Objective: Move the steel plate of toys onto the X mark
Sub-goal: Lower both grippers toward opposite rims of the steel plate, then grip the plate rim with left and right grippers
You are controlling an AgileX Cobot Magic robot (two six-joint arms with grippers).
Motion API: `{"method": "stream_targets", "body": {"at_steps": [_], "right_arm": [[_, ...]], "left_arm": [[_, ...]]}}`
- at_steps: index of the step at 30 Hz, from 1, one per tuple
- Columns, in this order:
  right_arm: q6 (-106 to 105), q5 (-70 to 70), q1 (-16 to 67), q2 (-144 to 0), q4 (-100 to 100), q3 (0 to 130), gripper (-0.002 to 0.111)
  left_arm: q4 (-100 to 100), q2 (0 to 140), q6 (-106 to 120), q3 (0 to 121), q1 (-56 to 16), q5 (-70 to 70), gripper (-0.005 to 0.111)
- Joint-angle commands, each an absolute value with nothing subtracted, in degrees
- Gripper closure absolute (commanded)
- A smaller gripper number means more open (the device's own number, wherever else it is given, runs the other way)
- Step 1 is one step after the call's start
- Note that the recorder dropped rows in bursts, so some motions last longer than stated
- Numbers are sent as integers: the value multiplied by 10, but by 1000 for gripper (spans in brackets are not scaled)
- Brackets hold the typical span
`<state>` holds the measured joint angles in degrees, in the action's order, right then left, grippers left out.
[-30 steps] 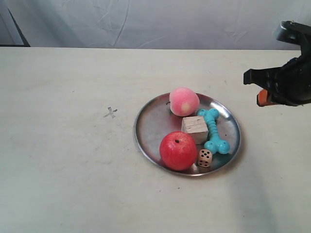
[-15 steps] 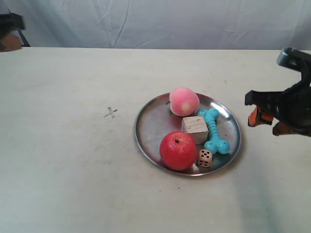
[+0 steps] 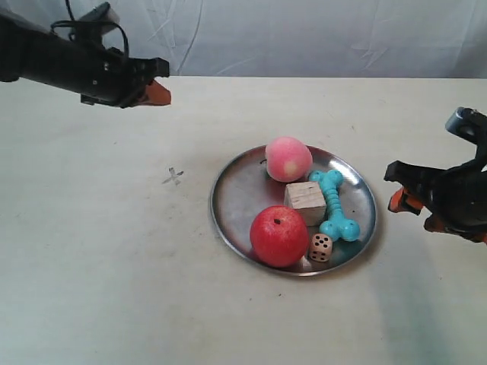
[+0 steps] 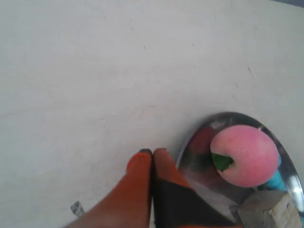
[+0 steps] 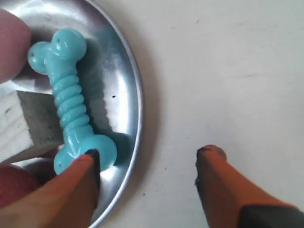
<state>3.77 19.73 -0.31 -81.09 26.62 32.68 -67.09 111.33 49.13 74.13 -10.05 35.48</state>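
The steel plate (image 3: 234, 199) lies right of the table's middle, holding a pink peach (image 3: 288, 158), a red apple (image 3: 278, 236), a turquoise bone (image 3: 333, 205), a wooden cube (image 3: 306, 201) and a spotted die (image 3: 320, 247). The X mark (image 3: 173, 176) is drawn a short way to its left. My right gripper (image 3: 412, 211) hovers open just off the plate's right edge. In the right wrist view that gripper (image 5: 149, 156) straddles the rim of the plate (image 5: 114, 80), beside the bone (image 5: 71, 104). My left gripper (image 3: 158, 93) is shut and empty, high at the back left. Its wrist view shows its tips (image 4: 152, 154) near the plate (image 4: 192, 137) and the peach (image 4: 244, 154).
The pale table top (image 3: 91, 289) runs bare around the plate, with a creased white backdrop (image 3: 304, 38) behind its far edge. The cube (image 5: 23, 123) fills the side of the right wrist view, and the X mark (image 4: 77, 208) shows at the left wrist view's edge.
The left arm has swung into view from the upper left, out over the table. The right gripper has dropped lower beside the plate's right edge. The plate and toys have not moved.
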Motion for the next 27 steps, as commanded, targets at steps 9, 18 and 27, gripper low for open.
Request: {"method": "stream_targets", "body": {"at_steps": [9, 18, 27], "right_arm": [[-9, 173, -6, -930, 331, 350, 50], [-15, 172, -6, -975, 350, 384, 50], [-85, 182, -6, -1008, 443, 386, 50]], "left_arm": [[-578, 1276, 452, 879, -159, 474, 73], [-514, 1343, 390, 961, -160, 543, 63], [-480, 1368, 383, 989, -182, 593, 63]]}}
